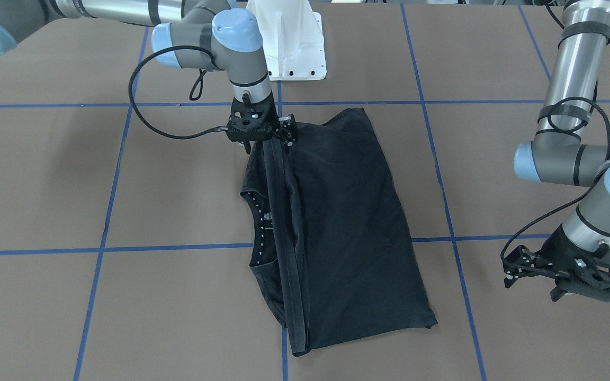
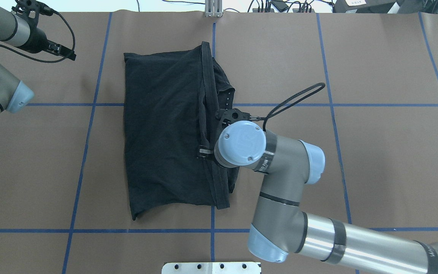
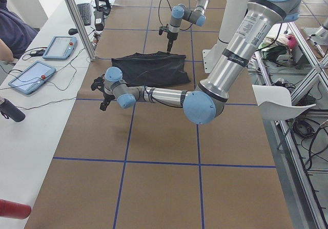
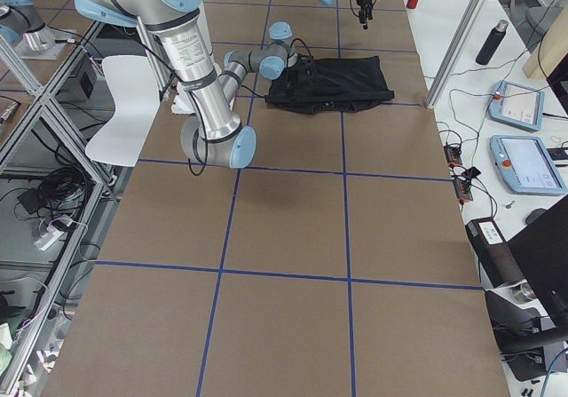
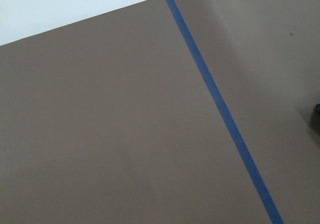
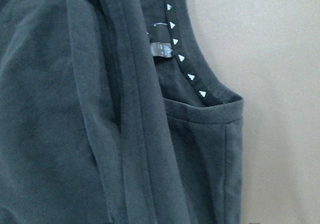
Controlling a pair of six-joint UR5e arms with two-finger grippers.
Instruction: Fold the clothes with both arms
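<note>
T-shirt (image 1: 337, 222) hem pinched by right gripper (image 1: 265, 138); left gripper (image 1: 562, 275) spread, empty.

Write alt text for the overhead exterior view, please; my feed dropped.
A folded black T-shirt lies on the brown table, the right gripper low over its hem strip. The left gripper hangs clear at the far left corner.

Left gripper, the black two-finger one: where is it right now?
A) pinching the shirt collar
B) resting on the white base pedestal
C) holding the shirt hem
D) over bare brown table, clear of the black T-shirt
D: the left gripper sits over bare brown table well to the side of the folded black T-shirt, and the left wrist view shows only paper and blue tape.
</note>
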